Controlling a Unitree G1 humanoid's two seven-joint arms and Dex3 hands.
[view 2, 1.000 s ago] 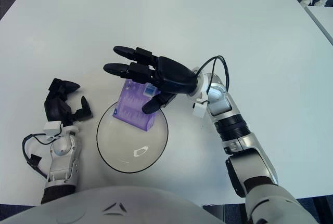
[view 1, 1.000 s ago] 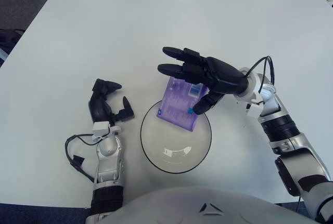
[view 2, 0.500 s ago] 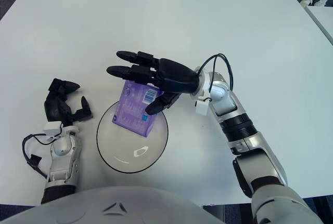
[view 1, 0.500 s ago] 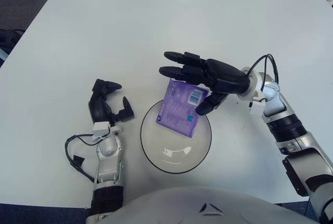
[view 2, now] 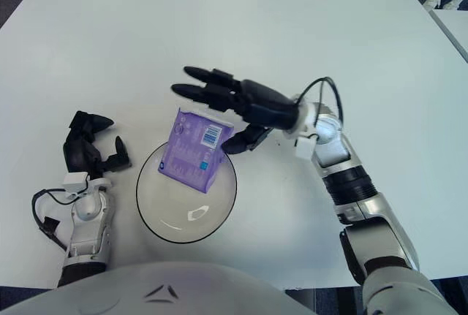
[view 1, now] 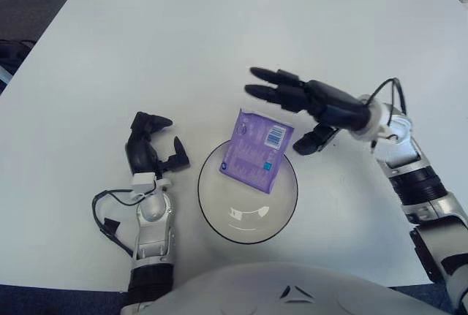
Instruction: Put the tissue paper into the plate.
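Observation:
A purple tissue pack (view 1: 255,150) with a white barcode label lies tilted on the far rim of the clear round plate (view 1: 246,224), partly inside it. My right hand (view 1: 296,109) hovers just right of and behind the pack, fingers spread and holding nothing, thumb (view 1: 312,139) near the plate's right rim. My left hand (view 1: 150,147) shows to the left of the plate with its fingers relaxed and nothing in them.
The white table (view 1: 146,52) stretches on all sides, with dark floor beyond its far edge. A black cable (view 1: 110,216) loops beside my left forearm, and another runs along my right wrist (view 1: 384,96).
My right hand has let go of the tissue pack and drawn back to the right. The pack has settled lower onto the plate's far rim. The left hand has not moved.

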